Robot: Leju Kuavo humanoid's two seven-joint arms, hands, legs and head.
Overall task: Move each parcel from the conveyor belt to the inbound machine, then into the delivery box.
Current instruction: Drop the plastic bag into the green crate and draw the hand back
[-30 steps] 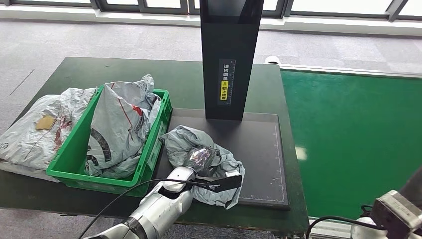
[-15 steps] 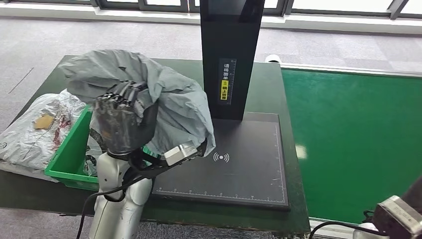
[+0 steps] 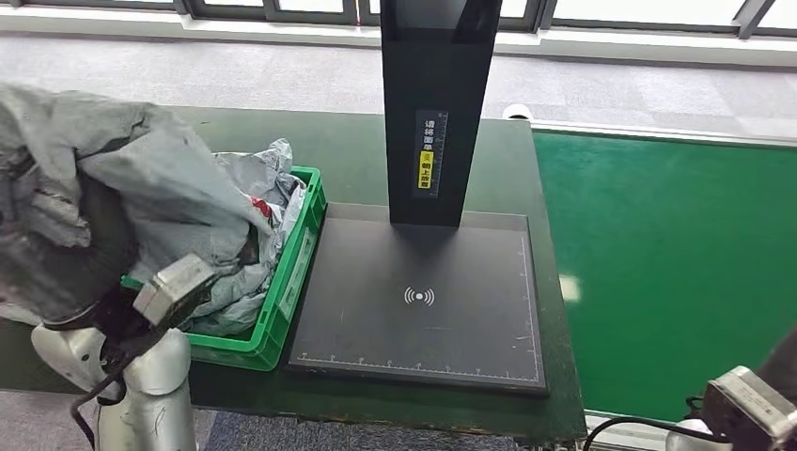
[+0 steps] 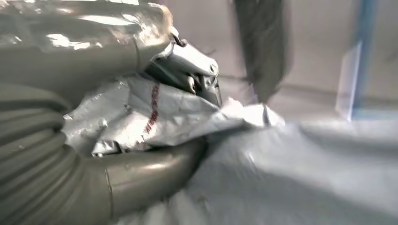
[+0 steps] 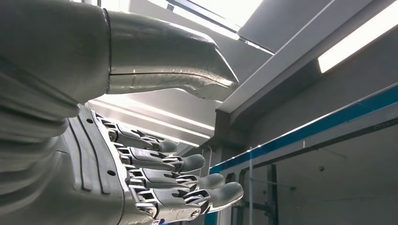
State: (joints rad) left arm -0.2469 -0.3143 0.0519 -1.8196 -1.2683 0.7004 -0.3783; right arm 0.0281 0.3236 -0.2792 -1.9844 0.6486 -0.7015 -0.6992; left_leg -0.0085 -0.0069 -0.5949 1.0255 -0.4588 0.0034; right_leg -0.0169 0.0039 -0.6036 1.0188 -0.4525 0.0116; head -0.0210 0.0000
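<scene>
One grey parcel [image 3: 141,188] gripped in the left hand [image 4: 155,117], seemingly over the green crate [image 3: 299,258], partly hiding it; right hand [image 5: 141,154] spread, holding nothing.

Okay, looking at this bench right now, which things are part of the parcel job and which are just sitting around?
Part of the job:
- grey parcel held up by the left robot hand
- green delivery box with bagged parcels inside
- black inbound machine
- green conveyor belt

Just there:
- dark table
- right robot hand, holding nothing
</scene>
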